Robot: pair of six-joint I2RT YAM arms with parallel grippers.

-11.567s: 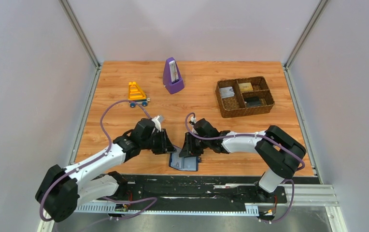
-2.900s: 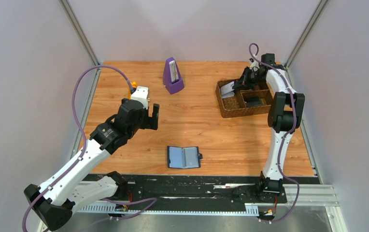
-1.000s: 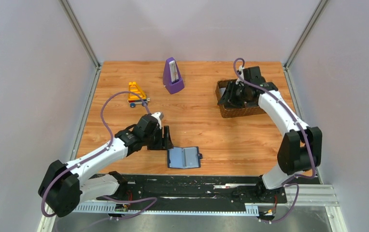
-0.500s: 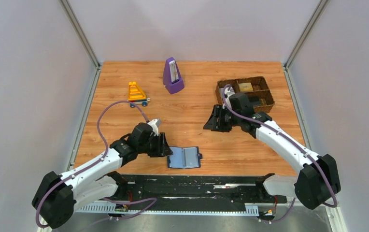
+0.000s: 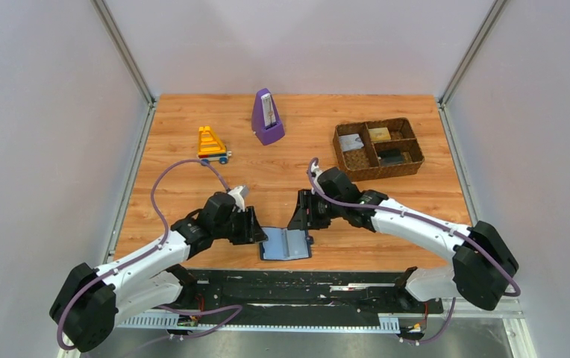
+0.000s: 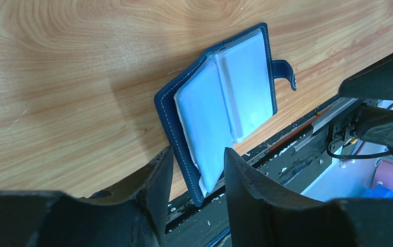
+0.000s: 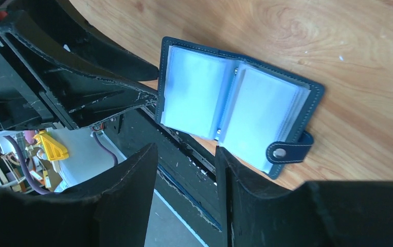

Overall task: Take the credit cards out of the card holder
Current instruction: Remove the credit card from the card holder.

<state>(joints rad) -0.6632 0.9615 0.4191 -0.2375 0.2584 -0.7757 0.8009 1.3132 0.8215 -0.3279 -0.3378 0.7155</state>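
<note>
- Navy blue folding card holder [image 5: 285, 243] with blue-grey sleeve pages lies open at the wooden counter's [image 5: 297, 160] near edge.
- Left pincer [image 6: 194, 172] straddles its left cover, jaws parted, not clamped; it could slide off.
- Right pincer [image 7: 184, 170] is open and empty above, and may collide.

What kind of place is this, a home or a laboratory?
Most likely a robot test cell in a laboratory: two arms are bolted to a rail, plain grey panels wall in the wooden table, and unrelated props stand on it.

Card holder [image 5: 285, 244]: sleeve contents indistinguishable behind frosted pages. Left end effector [image 6: 197, 172] and right end effector [image 7: 186, 177]: bodies cut off by frame bottom. Basket [image 5: 378, 150] cards too small to identify.
</note>
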